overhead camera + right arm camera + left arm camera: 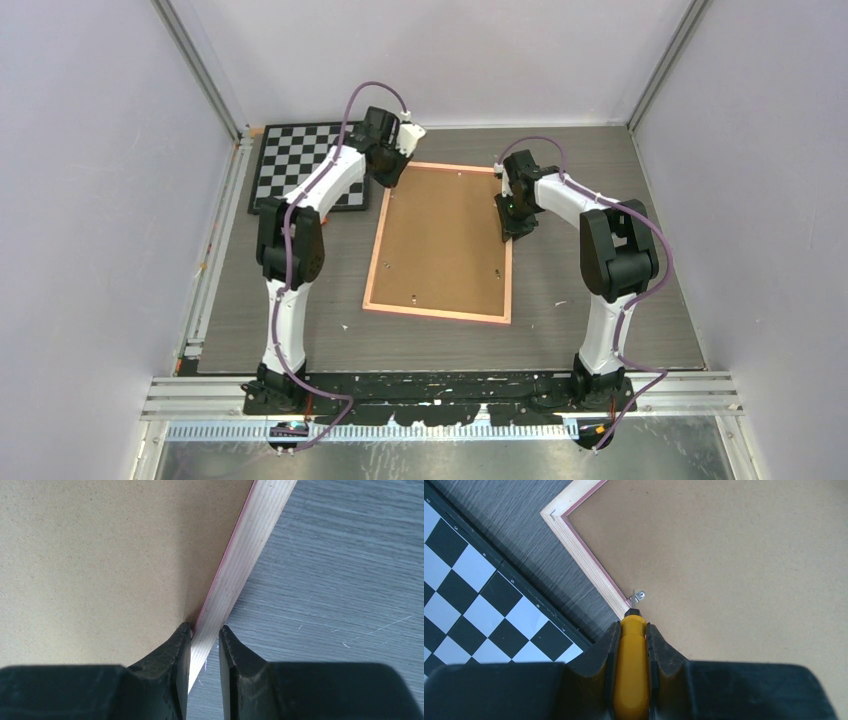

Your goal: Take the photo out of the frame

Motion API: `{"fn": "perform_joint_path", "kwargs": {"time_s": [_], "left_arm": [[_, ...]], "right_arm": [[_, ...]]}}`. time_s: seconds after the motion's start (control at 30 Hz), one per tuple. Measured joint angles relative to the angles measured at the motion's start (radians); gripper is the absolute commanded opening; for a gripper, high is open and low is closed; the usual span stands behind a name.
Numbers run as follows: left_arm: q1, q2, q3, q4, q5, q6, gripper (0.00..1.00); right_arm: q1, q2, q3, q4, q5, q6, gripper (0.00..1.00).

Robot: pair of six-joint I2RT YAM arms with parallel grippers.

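1. Brown fibreboard faces up: the frame [440, 240] lies on its front in the middle of the table [578, 306], pink border all round.
2. A small metal clip [639, 596] sits on the frame's left rail near the far corner.
3. The left gripper [631, 630] is clamped on a yellow tool [631, 675]; the tool's black tip is just beside that clip.
4. The right gripper [205, 630] straddles the frame's right rail, one finger on the board, the other outside, pressed together on the wood.
5. A chessboard [300, 165] lies at the far left, just beside the frame's corner.
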Motion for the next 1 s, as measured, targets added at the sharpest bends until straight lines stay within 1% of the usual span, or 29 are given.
{"fn": "perform_joint_path", "kwargs": {"time_s": [0.17, 0.47, 0.73, 1.0], "left_arm": [[0.000, 0.032, 0.014, 0.006, -0.024, 0.006, 0.00], [0.000, 0.034, 0.002, 0.030, -0.048, 0.049, 0.00], [-0.002, -0.005, -0.069, 0.079, -0.034, 0.079, 0.00], [-0.005, -0.023, -0.089, 0.064, -0.008, 0.088, 0.00]], "right_arm": [[0.000, 0.000, 0.000, 0.000, 0.000, 0.000, 0.01], [0.000, 0.000, 0.000, 0.000, 0.000, -0.001, 0.01], [0.000, 0.000, 0.000, 0.000, 0.000, -0.001, 0.01], [0.000, 0.000, 0.000, 0.000, 0.000, -0.002, 0.01]]}}
